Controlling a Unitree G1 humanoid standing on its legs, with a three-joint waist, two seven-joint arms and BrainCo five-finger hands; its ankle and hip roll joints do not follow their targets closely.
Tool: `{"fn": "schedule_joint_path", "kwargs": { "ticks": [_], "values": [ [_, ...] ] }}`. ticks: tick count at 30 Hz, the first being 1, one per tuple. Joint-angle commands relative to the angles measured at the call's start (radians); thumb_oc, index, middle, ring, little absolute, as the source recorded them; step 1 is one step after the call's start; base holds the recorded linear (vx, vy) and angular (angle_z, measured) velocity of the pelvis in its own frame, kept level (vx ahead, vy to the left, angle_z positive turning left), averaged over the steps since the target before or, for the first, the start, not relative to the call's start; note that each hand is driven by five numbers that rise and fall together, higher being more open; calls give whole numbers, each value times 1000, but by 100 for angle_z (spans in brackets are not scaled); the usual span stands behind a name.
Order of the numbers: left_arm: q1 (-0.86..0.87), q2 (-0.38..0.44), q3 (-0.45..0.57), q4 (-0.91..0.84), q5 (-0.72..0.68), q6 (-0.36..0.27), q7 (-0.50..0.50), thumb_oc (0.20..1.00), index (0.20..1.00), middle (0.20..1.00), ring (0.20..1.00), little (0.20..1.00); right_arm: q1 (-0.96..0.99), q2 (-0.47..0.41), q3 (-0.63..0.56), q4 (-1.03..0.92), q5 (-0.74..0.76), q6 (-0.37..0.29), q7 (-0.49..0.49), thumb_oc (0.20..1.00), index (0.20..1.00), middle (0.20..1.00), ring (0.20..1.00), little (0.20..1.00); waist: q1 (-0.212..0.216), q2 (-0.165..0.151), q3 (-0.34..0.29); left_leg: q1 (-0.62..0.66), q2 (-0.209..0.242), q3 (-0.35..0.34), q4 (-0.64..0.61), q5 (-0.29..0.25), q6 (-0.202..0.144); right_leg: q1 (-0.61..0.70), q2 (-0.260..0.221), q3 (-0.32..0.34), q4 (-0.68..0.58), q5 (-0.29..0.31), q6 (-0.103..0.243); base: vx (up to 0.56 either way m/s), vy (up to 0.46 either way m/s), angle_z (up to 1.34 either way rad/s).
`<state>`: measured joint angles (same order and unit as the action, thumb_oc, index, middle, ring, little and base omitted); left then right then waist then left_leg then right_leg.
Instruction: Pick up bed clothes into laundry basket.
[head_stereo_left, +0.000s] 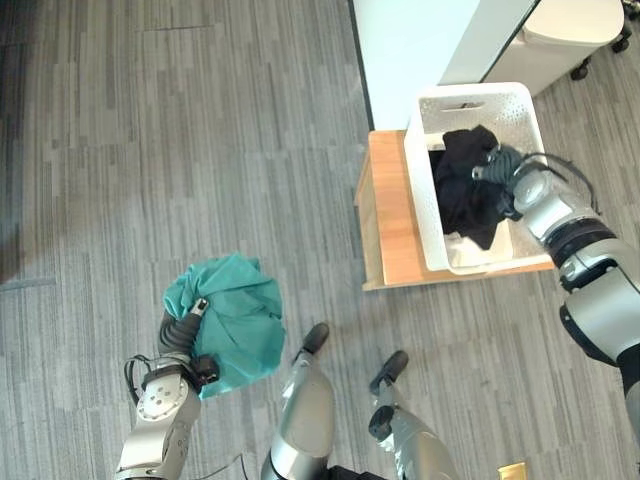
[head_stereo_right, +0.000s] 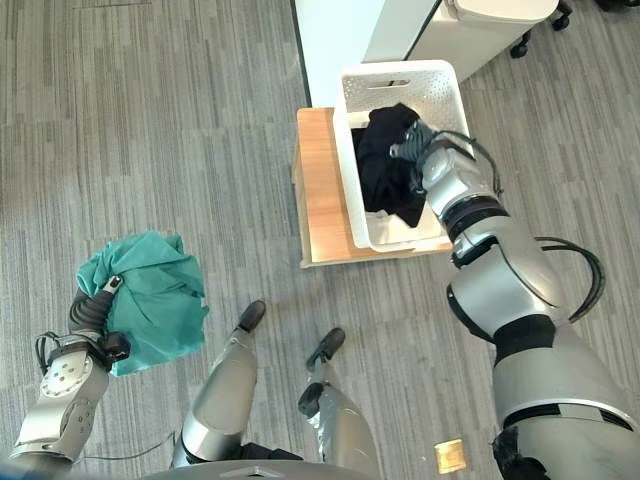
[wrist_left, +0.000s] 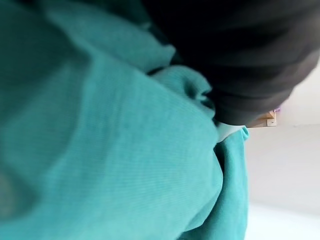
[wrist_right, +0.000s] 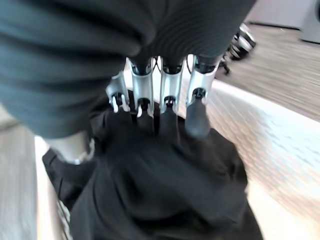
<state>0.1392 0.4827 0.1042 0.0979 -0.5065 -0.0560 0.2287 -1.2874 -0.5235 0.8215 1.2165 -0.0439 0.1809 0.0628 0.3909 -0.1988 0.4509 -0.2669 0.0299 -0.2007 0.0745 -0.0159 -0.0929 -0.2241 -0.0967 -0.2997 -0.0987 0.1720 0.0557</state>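
Grey wood-grain flooring (head_stereo_left: 200, 120) runs under the whole workspace, with a low pale-wood platform (head_stereo_left: 392, 225) at far right carrying a white perforated plastic laundry basket (head_stereo_left: 425, 200). One crumpled black fabric garment (head_stereo_left: 465, 190) lies inside that basket, partly draped toward its near wall, and the right hand (wrist_right: 162, 107) is set against it; the right wrist view shows the fingers (wrist_right: 170, 112) extended downward with their dark tips on or in the cloth, not visibly curled round it, which suggests a deposit that is ending. A second item, a bunched teal fabric garment (head_stereo_left: 235, 315), is at near left, well apart from the basket, gathered around the left hand (head_stereo_left: 190, 325). The step in hand is judged to be transfer: the black piece is in, the teal one is not yet. The next move calls for clearing the right hand from the basket and carrying the teal bundle rightward over the rim. The left hand's fingers are buried in teal cloth, closed on it. The basket's floor is partly hidden beneath the black cloth. A white cabinet (head_stereo_left: 420, 40) behind it is cut off.
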Motion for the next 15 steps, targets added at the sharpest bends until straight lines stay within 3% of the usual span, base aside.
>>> {"fn": "schedule_joint_path", "kwargs": {
  "ticks": [1, 5, 7, 10, 12, 13, 14, 15],
  "values": [
    [10, 97, 48, -73, -21, -53, -9, 200, 200, 200, 200, 200, -138, -64, 58, -20, -16, 5, 32, 1000, 1000, 1000, 1000, 1000, 7, -17, -24, 21, -34, 21, -131, 71, 68, 76, -30, 41, 39, -91, 76, -13, 20, -3],
    [-13, 112, 68, -62, -20, -54, -6, 200, 200, 200, 200, 200, -156, -134, 109, -193, 5, 0, 63, 1000, 1000, 1000, 1000, 1000, -19, -26, -45, 42, -37, 32, -139, 70, 71, 81, -32, 58, 46, -88, 79, -4, 32, -9],
    [-14, 117, 83, -60, -14, -53, 1, 200, 200, 200, 200, 200, -160, -209, 156, -372, -19, -2, 91, 1000, 1000, 1000, 1000, 1000, -41, -30, -56, 61, -32, 44, -142, 59, 72, 88, -31, 70, 52, -92, 80, -10, 33, -12],
    [-8, 123, 115, -73, 5, -52, -2, 200, 200, 200, 200, 200, -113, -394, 152, -681, 19, -18, 107, 1000, 1000, 1000, 1000, 1000, -86, -28, -77, 78, -34, 62, -145, 57, 75, 91, -35, 87, 53, -89, 84, -2, 34, -17],
    [5, 125, 149, -89, 27, -52, -9, 200, 200, 200, 200, 200, 13, -547, 43, -878, 70, -32, 106, 1000, 1000, 1000, 1000, 1000, -115, -16, -99, 100, -37, 69, -147, 44, 77, 107, -36, 93, 53, -96, 87, 36, 43, -21],
    [6, 145, 174, -107, 50, -53, -17, 200, 200, 200, 200, 200, 145, -660, -77, -1014, 117, -48, 117, 1000, 1000, 1000, 1000, 1000, -143, -2, -121, 119, -40, 71, -150, 37, 78, 120, -41, 93, 53, -102, 91, 27, 27, -16],
    [4, 154, 169, -107, 50, -52, -17, 200, 200, 200, 200, 200, 173, -665, -105, -1025, 114, -44, 118, 1000, 1000, 1000, 1000, 1000, -137, -9, -123, 114, -42, 69, -151, 44, 79, 116, -43, 92, 51, -98, 91, 41, 25, -15],
    [-3, 162, 185, -117, 66, -54, -22, 200, 200, 200, 200, 200, 241, -704, -172, -1078, 153, -56, 113, 1000, 1000, 1000, 1000, 1000, -159, 3, -137, 128, -41, 74, -152, 34, 78, 126, -44, 95, 53, -106, 92, 13, 24, -17]
  ]
}}
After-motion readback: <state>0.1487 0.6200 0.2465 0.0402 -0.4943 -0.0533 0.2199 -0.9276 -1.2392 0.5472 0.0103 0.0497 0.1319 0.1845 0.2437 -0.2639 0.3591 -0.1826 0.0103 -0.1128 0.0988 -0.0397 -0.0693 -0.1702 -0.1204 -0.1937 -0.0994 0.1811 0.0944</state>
